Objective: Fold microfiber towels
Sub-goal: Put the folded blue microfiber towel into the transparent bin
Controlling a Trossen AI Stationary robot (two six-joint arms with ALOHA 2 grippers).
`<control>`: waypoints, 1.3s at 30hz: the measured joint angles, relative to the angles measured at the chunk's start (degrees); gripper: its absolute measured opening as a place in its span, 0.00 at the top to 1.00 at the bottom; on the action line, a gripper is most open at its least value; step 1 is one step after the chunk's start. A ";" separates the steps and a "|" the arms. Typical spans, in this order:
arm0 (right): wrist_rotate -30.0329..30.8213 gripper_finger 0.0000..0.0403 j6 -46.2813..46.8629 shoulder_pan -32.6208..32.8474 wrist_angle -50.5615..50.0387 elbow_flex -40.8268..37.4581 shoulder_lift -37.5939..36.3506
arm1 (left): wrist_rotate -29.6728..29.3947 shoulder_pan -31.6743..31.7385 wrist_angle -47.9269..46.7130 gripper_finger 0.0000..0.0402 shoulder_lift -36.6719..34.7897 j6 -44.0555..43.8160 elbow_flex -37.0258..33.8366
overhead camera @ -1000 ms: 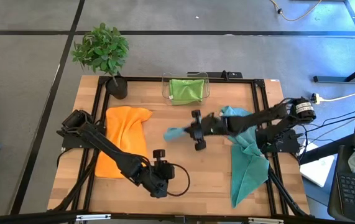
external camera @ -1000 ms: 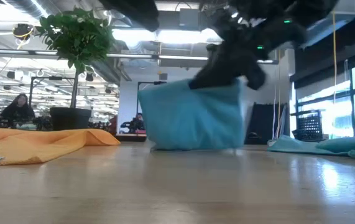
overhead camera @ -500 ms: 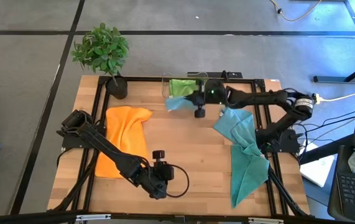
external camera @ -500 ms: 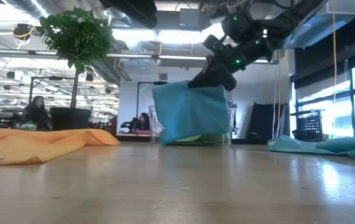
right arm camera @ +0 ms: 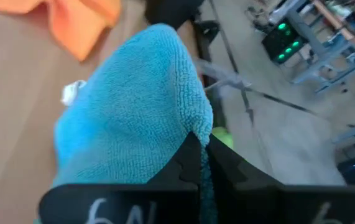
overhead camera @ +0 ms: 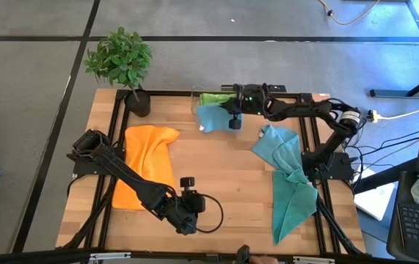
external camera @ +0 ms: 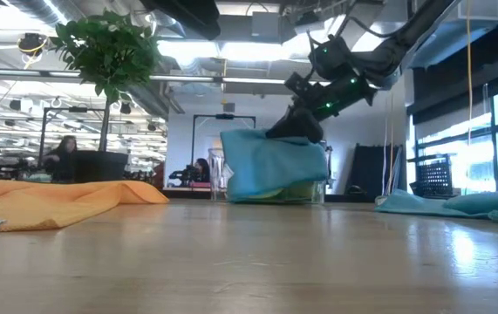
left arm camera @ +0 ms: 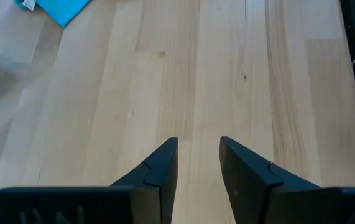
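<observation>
The folded blue towel (overhead camera: 210,116) now hangs at the clear plastic bin (overhead camera: 194,94) by the table's far edge, its lower part hanging free by the bin's near wall and covering most of the lime green towel (overhead camera: 214,97) already inside; a second ago it was out over the middle of the table, and half a second ago only just at the bin's front. The right gripper (overhead camera: 234,117) holds it from above with its jaws closed tight on the cloth's upper fold, and in the low view the towel still hangs free in front of the bin's contents. I judge this to mean that this towel's folding is done and it is being stacked, so the release is probably next. The orange towel (overhead camera: 144,163) lies rumpled on the left side and the teal towels (overhead camera: 291,183) lie in a loose heap on the right, both unfolded. The left gripper (overhead camera: 188,202) waits near the front edge, jaws apart and holding nothing.
</observation>
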 joint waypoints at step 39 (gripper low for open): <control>4.90 0.72 0.08 -10.14 -7.51 15.94 15.90 | 1.22 0.89 0.13 0.72 0.07 -0.57 -0.04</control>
